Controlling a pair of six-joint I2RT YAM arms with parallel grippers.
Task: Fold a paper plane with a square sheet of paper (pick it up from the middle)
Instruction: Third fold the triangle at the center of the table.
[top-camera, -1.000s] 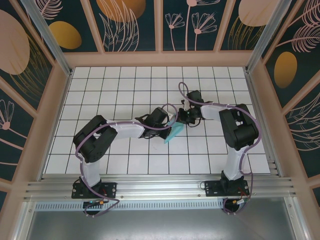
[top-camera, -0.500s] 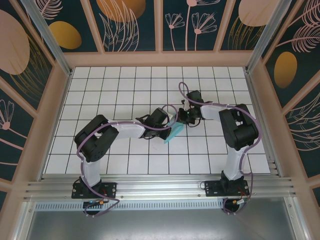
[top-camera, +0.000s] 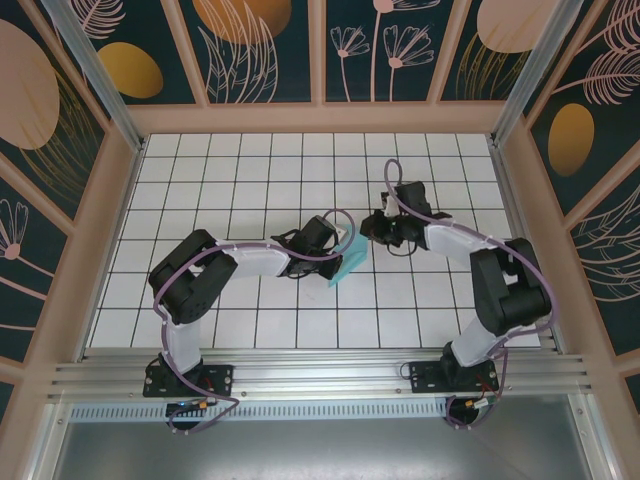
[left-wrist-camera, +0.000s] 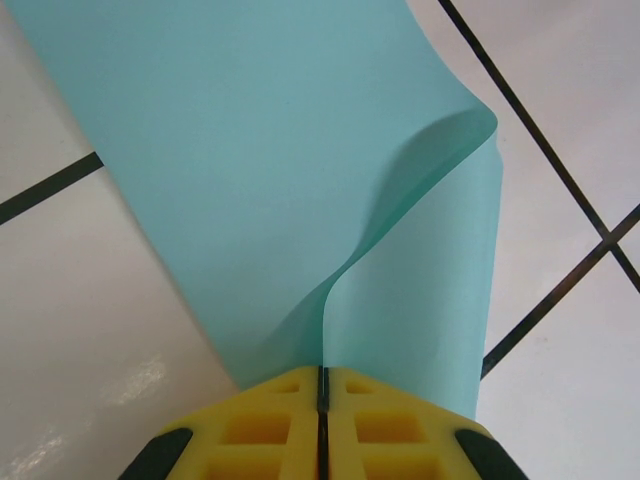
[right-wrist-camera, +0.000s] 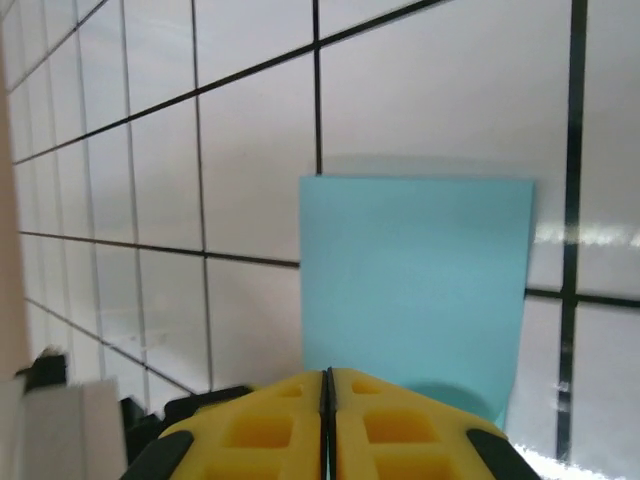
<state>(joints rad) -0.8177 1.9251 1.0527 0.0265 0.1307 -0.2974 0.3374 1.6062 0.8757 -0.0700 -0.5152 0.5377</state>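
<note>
The square sheet of paper (top-camera: 350, 264) is light teal and doubled over, lying on the white tiles at mid-table. My left gripper (top-camera: 341, 247) is shut on its lower edge. In the left wrist view the yellow fingertips (left-wrist-camera: 270, 400) pinch the paper (left-wrist-camera: 250, 150), whose free flap curls to the right above the left gripper (left-wrist-camera: 322, 370). My right gripper (top-camera: 369, 228) is just right of the sheet and apart from it. In the right wrist view the right gripper (right-wrist-camera: 327, 372) is shut on nothing, and the paper (right-wrist-camera: 415, 280) lies beyond it. A paper plane is out of view.
The white grid table (top-camera: 220, 180) is boxed in by peach-framed patterned walls (top-camera: 110, 200) on three sides. An aluminium rail (top-camera: 320, 375) runs along the near edge by both arm bases. Open tiles lie to the left, the back and the front.
My right arm swung its elbow out to the right and its gripper drew back from the paper toward the upper right. The left gripper kept its hold in the same place.
</note>
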